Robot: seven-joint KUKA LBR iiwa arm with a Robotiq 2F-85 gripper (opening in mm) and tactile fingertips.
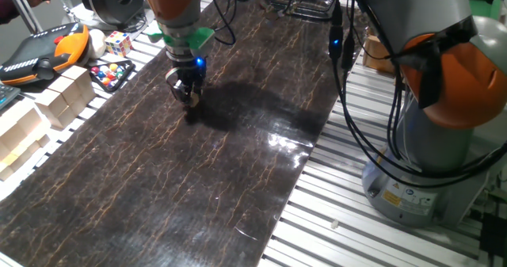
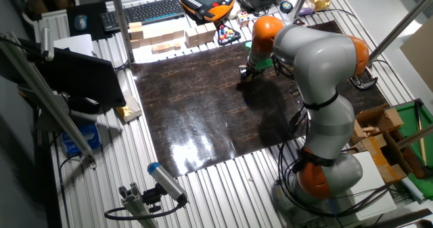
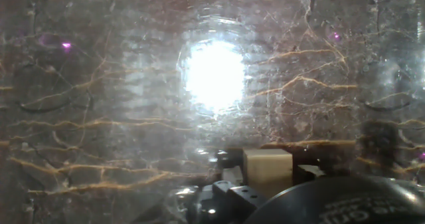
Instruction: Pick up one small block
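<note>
Because the dark, gold-veined marble-patterned mat (image 1: pixel 158 180) is glossy and throws a hard white glare in the hand view, its slick face is the largest hazard: a cube dropped on it would likely skid away. Above it hangs the orange-and-grey KUKA arm (image 2: pixel 318 72), its black two-finger gripper (image 1: pixel 187 94) low over the mat toward ten o'clock in one fixed view, close enough that a sideways swing could scrape the fingers along the surface. The tiny pale beige wooden cube (image 3: pixel 267 169) sits at six o'clock in the hand view, between the dark finger parts; it appears clamped there, though the contact is partly hidden. The grip looks shallow, so a quick lift or jolt might pivot the cube out of the jaws.
</note>
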